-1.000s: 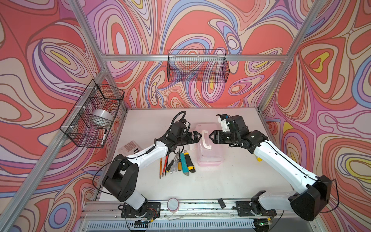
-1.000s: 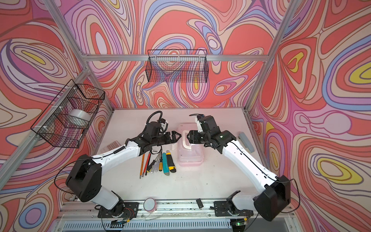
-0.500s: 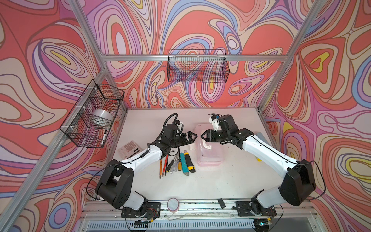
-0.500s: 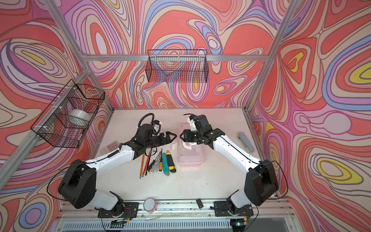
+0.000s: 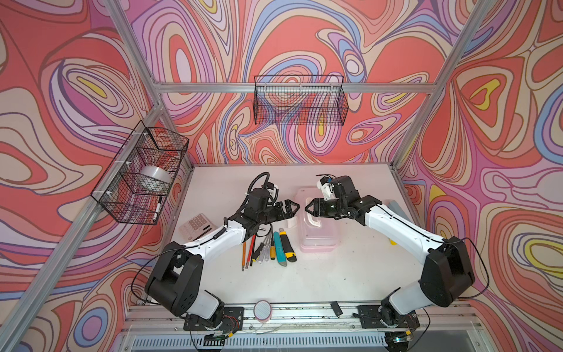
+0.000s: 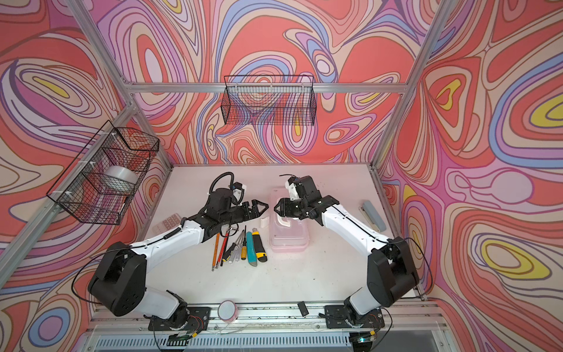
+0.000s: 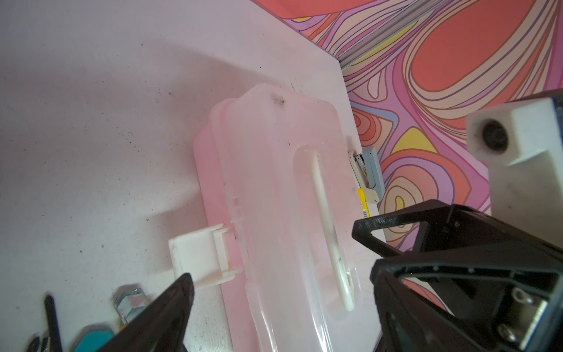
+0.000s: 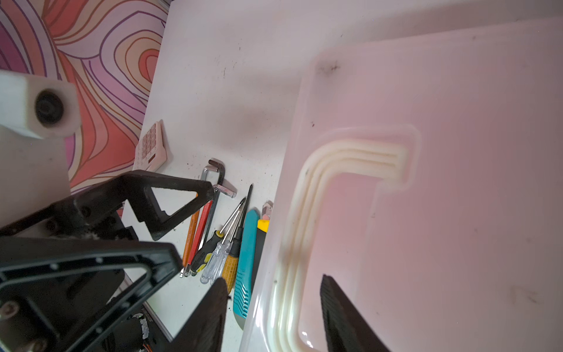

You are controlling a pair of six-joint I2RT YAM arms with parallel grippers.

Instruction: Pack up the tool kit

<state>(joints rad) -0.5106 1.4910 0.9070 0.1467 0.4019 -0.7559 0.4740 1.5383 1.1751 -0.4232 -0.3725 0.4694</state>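
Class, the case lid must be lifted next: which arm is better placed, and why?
Probably the right: the right gripper hovers over the white handle on the case, jaws apart astride it. The left gripper is open off to the side, near the latch.

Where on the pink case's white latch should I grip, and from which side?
Grip the free outer flap of the white latch, coming from the side of the loose tools with the left gripper. It juts out sideways from the pink case, hinged at the wall, so probably only that flap offers two free faces.
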